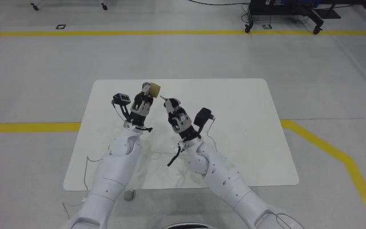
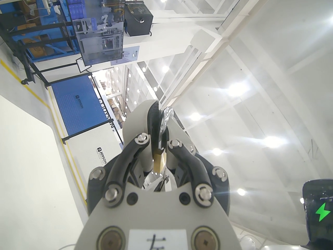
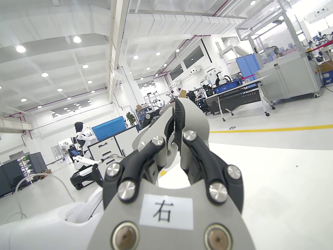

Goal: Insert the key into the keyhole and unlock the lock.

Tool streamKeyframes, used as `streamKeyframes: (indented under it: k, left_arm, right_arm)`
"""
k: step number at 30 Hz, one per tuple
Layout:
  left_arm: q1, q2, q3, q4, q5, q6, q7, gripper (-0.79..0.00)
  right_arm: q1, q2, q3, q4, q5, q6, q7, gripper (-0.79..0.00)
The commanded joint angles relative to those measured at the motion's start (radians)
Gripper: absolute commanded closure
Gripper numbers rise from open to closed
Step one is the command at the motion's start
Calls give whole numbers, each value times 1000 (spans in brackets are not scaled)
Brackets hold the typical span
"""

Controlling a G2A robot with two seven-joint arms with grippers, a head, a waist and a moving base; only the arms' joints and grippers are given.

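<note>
Both arms are up over the table (image 1: 251, 131), reaching in from its near edge, forearms converging as they near the far edge. The left gripper (image 1: 149, 92) is tipped steeply upward at the wrist, its fingers clamped flat on the lock (image 1: 153, 88). The right gripper (image 1: 169, 105) hangs just beside it, angled across toward it, fingers pinched tight on the key (image 1: 162, 98). The two grippers sit close, nose to nose, not touching.
</note>
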Motion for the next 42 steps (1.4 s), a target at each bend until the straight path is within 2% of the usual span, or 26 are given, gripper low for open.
streamKeyframes:
  k: [1, 22, 42]
  left_arm:
    - [0, 0, -1, 1, 5, -1, 1, 0]
    - [8, -8, -1, 2, 79, -40, 25, 0]
    - [14, -12, -7, -2, 87, -43, 20, 0]
  right_arm:
    - [0, 0, 3, 1, 4, -11, 3, 0]
    - [4, -4, 24, 6, 52, -49, 72, 0]
    - [1, -10, 35, 8, 55, -38, 66, 0]
